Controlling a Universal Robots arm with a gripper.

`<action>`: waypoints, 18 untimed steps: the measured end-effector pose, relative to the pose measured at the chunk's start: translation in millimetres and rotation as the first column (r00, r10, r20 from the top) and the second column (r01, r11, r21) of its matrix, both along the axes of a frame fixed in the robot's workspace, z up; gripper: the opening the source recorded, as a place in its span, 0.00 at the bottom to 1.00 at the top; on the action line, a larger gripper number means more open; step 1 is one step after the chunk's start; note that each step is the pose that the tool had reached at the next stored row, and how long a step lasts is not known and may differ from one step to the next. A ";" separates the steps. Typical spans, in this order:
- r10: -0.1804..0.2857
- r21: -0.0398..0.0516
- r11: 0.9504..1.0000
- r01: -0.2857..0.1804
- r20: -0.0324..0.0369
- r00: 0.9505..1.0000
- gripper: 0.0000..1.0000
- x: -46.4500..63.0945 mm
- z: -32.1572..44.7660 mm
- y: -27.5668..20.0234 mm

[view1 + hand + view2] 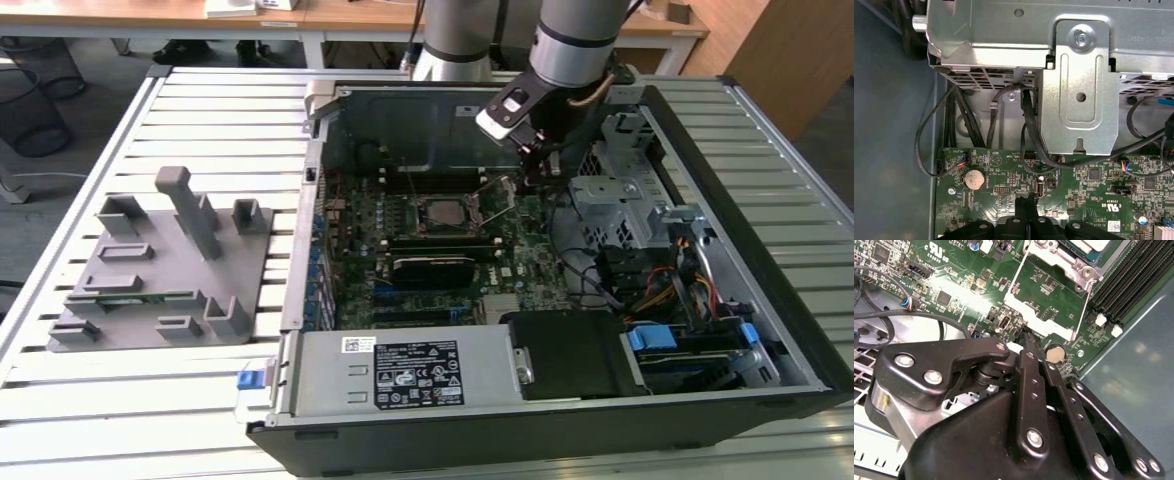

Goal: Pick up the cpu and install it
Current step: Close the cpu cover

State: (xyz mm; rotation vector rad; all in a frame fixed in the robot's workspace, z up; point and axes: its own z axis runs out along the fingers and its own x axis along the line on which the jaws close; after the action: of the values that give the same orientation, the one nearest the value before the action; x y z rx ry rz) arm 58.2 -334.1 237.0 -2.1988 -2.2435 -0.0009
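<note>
The cpu (445, 212) is a small silvery square lying flat in the motherboard socket in the middle of the open computer case; its edge (1088, 245) also shows in the second wrist view. The socket's metal load frame (1036, 320) stands tilted open beside it. My gripper (538, 170) hangs inside the case just to the exterior view's right of the socket. Its black fingers are pressed together, with the tips (1026, 337) close above the green board by the frame's edge and a coin battery (1055, 355). Nothing shows between the fingers (1027, 207).
A grey tray (160, 270) with upright holders stands on the slatted table at the exterior view's left. A metal drive cage (1074, 85) and black cables (1004, 125) crowd the space beside the gripper. The power supply (400, 372) fills the case's near side.
</note>
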 end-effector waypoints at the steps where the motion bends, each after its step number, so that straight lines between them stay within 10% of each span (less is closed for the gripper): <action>1: 0.000 0.000 1.000 0.000 0.000 1.000 0.11 -0.8 -0.1 0.0; 18: 0.000 0.000 1.000 0.000 -0.001 1.000 0.11 -16.3 3.4 0.7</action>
State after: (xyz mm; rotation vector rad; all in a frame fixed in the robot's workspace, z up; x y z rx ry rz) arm 41.9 -333.4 240.4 -2.1981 -2.2428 -0.0002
